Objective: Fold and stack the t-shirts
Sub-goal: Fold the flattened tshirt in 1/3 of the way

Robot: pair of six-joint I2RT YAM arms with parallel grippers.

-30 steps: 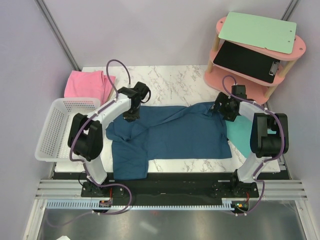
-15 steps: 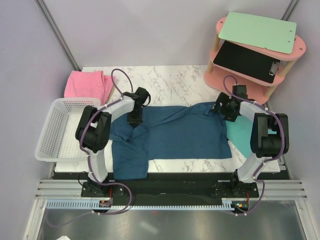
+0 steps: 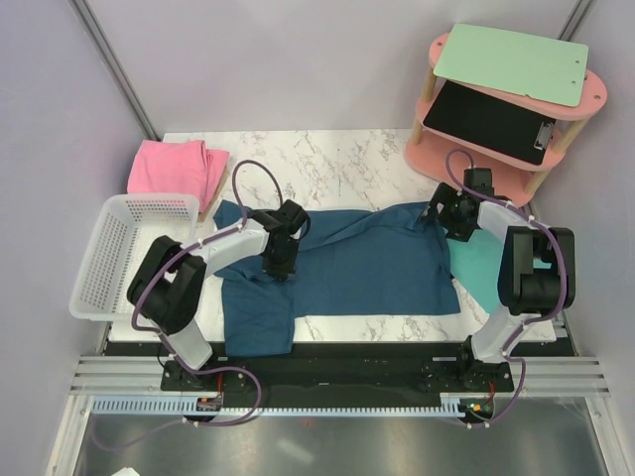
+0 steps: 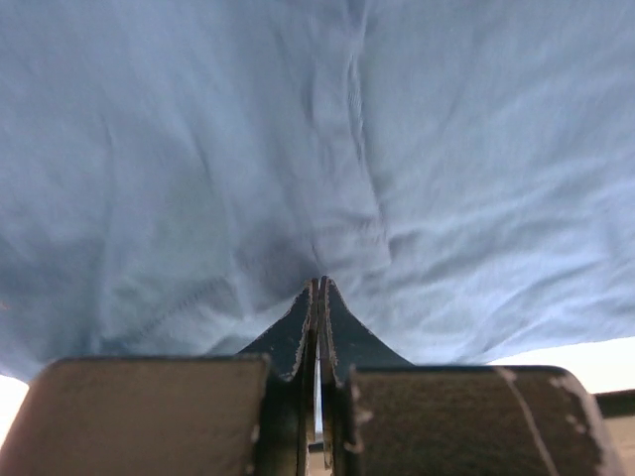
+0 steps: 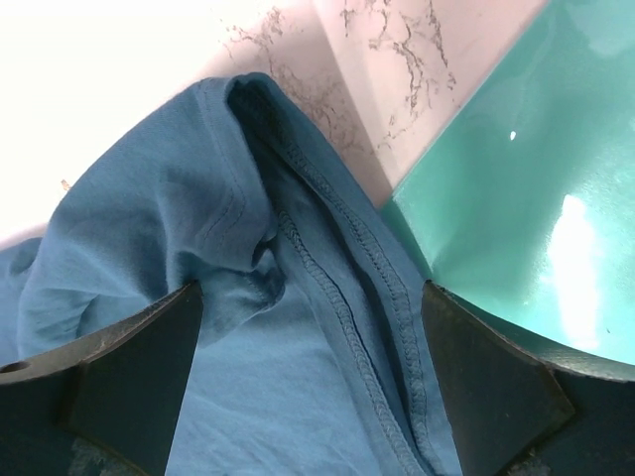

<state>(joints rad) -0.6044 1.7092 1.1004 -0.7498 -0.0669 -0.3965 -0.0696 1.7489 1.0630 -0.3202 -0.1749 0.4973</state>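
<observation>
Shirts: blue shirt [image 3: 347, 268] spread on table [image 3: 337, 169]; pink shirt [image 3: 174, 167] at far-left corner.
Left jaws: closed, empty, over blue shirt.
Right jaws: wide open over blue shirt's right corner, beside mat [image 3: 481, 268].

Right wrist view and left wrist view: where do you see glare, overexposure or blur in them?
Right wrist view: the table is burnt out to white at the upper left; bright glare patches sit on the turquoise mat; the seam stitching of the teal t-shirt is sharp. Left wrist view: the teal t-shirt looks pale and washed out, with soft detail; both lower corners are burnt out.
</observation>
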